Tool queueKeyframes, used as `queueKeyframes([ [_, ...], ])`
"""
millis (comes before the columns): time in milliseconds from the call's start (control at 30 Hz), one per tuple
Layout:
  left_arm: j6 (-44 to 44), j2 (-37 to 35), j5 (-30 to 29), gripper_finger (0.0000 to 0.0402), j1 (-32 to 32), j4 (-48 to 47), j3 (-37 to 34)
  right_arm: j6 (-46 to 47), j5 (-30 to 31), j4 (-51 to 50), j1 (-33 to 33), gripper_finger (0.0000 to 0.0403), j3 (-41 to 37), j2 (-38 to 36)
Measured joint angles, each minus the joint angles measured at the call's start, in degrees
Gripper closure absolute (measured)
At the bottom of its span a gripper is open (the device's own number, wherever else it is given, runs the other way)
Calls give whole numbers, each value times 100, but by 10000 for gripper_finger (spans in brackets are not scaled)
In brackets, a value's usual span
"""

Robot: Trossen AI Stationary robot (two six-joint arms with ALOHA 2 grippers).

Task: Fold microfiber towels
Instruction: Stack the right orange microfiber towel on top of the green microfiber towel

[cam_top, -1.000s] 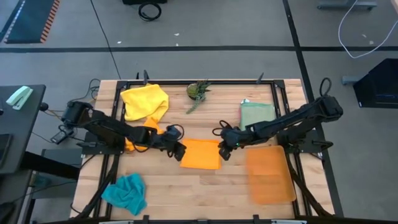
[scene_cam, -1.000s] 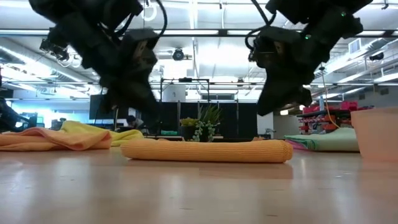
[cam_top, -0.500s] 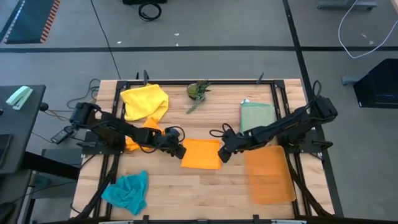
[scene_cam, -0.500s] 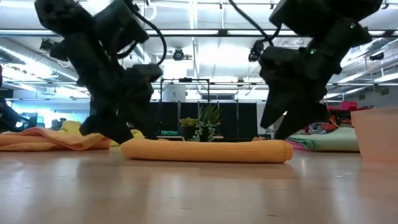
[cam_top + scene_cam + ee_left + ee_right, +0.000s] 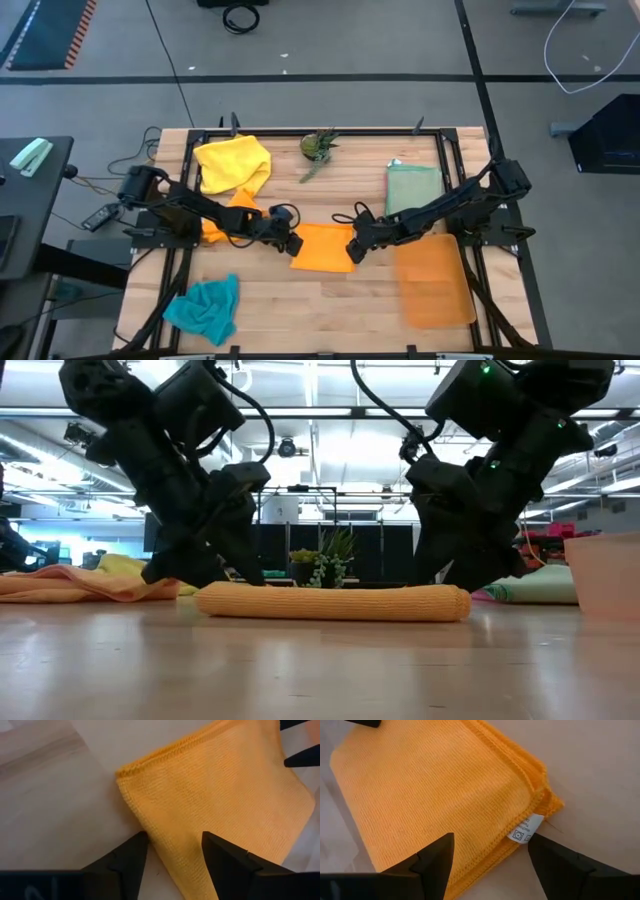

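Fingers [image 5: 125, 865] of the left gripper [image 5: 291, 243] stood spread apart, straddling the left edge of the folded orange towel [image 5: 323, 247] without clamping it; fingers [image 5: 432, 857] of the right gripper [image 5: 355, 247] were likewise wide apart over the towel's right edge, gripping nothing. By size, we noted the wooden table [image 5: 330, 300] first, with both dark arms reaching in low from either side and meeting at its middle. On the right part lay the translucent orange mat [image 5: 433, 280], with a pale green towel [image 5: 412, 184] folded just behind it. A crumpled yellow towel [image 5: 233, 163] sat at the back left, another orange cloth [image 5: 240, 198] partly under the left arm, and a bunched teal towel [image 5: 203, 307] at the front left corner. The folded orange towel lay flat at the table's centre, between the two grippers, showing as a thick roll-like edge in the low view. Smaller, a green spiky plant [image 5: 319, 146] stood at the back middle. Smallest, a white care label [image 5: 526, 829] stuck out from the towel's corner near the right gripper.
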Motion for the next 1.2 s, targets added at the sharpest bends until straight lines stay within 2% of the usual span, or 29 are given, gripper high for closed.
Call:
queueKeyframes([
  [133,11,161,-33,223,1,162,4,-35,176,127,-2,148,-4,21],
  [300,91,273,-132,258,0,313,4,-42,350,491,-5,196,-1,336],
  [467,114,342,-233,310,-36,354,-4,-190,513,681,-11,266,3,462],
  [633,283,394,-503,383,-99,441,-16,-617,579,590,8,359,-23,293],
  [700,482,391,-586,389,-101,719,-37,-783,580,563,5,387,-28,182],
  [900,1014,240,-623,392,-31,1743,184,-1083,673,196,9,391,-28,-558],
  [1200,2208,236,-812,392,184,1732,1370,-1207,1247,-1933,-2,395,-26,-2553],
])
